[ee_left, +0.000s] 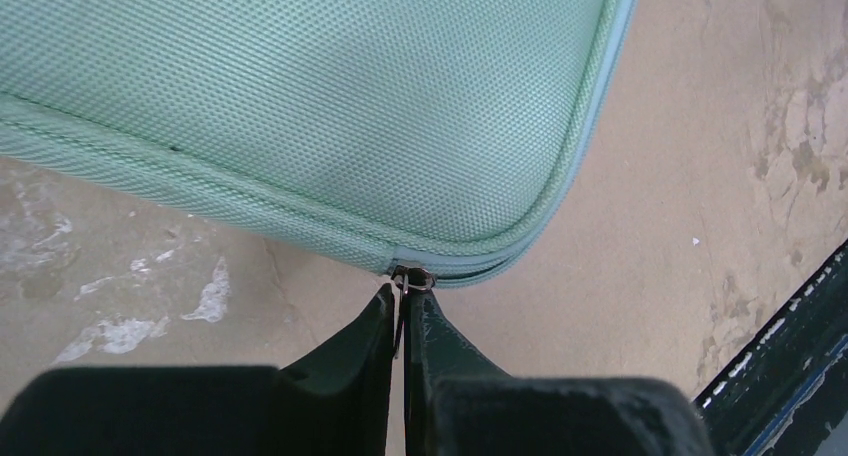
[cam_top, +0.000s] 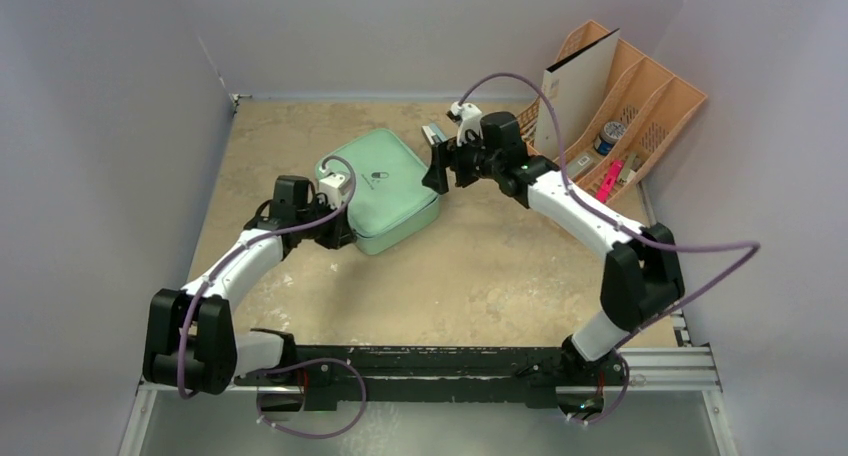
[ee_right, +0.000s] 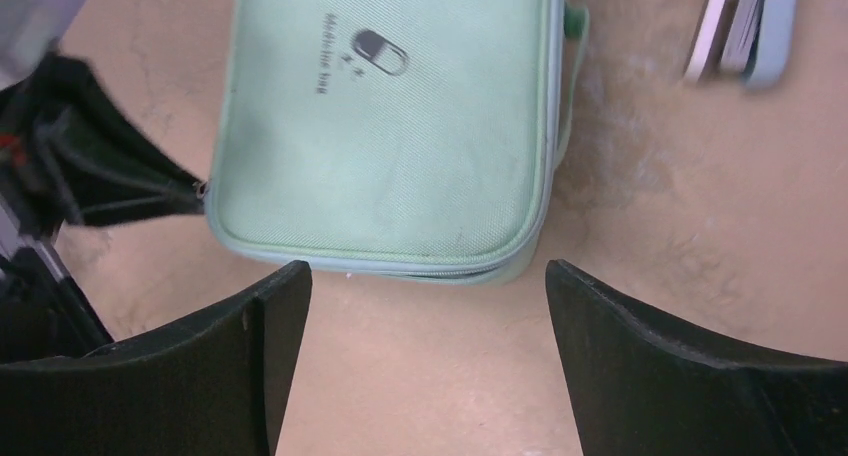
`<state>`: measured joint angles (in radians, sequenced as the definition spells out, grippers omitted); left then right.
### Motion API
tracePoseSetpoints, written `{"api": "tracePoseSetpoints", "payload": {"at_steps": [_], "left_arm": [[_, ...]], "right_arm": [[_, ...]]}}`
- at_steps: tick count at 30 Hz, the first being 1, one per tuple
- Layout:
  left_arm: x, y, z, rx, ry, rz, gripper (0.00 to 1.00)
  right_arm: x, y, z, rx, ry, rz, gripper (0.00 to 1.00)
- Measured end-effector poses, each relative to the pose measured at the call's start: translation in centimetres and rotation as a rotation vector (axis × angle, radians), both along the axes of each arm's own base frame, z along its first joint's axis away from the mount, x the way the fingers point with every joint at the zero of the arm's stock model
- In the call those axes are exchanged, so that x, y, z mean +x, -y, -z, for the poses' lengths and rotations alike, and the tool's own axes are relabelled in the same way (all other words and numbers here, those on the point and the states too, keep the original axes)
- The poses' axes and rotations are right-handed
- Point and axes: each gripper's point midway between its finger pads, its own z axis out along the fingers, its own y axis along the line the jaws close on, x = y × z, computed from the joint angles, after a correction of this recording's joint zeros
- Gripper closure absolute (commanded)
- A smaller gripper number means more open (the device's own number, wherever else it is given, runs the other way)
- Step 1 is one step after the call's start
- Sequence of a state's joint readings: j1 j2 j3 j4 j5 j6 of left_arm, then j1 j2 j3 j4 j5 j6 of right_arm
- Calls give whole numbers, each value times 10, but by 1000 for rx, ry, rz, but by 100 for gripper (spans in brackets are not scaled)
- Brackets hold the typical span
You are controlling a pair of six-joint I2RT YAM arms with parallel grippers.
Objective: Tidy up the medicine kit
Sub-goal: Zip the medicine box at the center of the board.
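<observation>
Medicine kit (cam_top: 385, 189): lies flat and zipped closed on the worktop, about mid-width and nearer the far edge than the near one. The pill logo faces up.
Left gripper (ee_left: 403, 306): fingers are pressed together at the kit corner nearest the left arm, pinching the zipper pull (ee_left: 412, 278). Only the pull's metal ring shows at the tips, so the depth of the grip is uncertain.
Right gripper (ee_right: 428, 276): jaws are spread wide with nothing between them. It sits beside the kit's right-hand edge and appears clear of the fabric.
Flat pale packet (ee_right: 745, 26): on the worktop just beyond the kit's far corner.
Organizer (cam_top: 640, 101): peach-orange and slotted, at the far right corner, with a white board upright in it.
</observation>
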<state>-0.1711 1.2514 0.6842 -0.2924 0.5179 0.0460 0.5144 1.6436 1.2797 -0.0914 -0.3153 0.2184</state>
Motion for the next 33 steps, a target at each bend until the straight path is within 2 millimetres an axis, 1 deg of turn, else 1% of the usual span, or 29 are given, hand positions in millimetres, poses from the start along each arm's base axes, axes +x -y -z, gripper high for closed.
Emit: {"api": "tracePoseSetpoints", "payload": {"at_steps": [2,4,6,9,11,15,19,21,25,28,30,31,33], "left_arm": [[5,-4,-2,-4,2,-15,100],[9,-8,-3,-10,4,-27,100],[12,-11,-4,-12,10,-41,100],[16,-14,-5,-12,16,-50,100],[17,-14,-5,-13,17,-51,100],[17,-14,-5,-18,16,-49,100],[17,-13,-5,-20,17,-47,100],[17,-13,-5,-22,17,-45,100],[17,-13,-6,-25,17,-42,100],[16,-12,-6,-29,17,-37,100],[16,-12,-6,-25,21,-32,100],[17,-13,-6,-23,25,-32,100],[19,-14,-7,-21,30,-35,100]], "right_arm": [[-5,0,-21,-8,117,-82,13],[-15,-2,-33,-13,224,-194,10],[-28,-6,-34,-30,303,-312,4],[-41,-17,-24,-90,405,-461,1],[-49,-30,-14,-136,471,-556,1],[-61,-57,15,-215,558,-730,2],[-63,-79,40,-257,617,-835,3],[-62,-87,49,-280,655,-871,4],[-55,-104,65,-343,759,-920,23],[-45,-118,70,-370,851,-915,36],[-44,-124,74,-374,871,-915,45],[-43,-127,76,-373,880,-913,49],[-42,-133,78,-364,893,-909,52]]}}
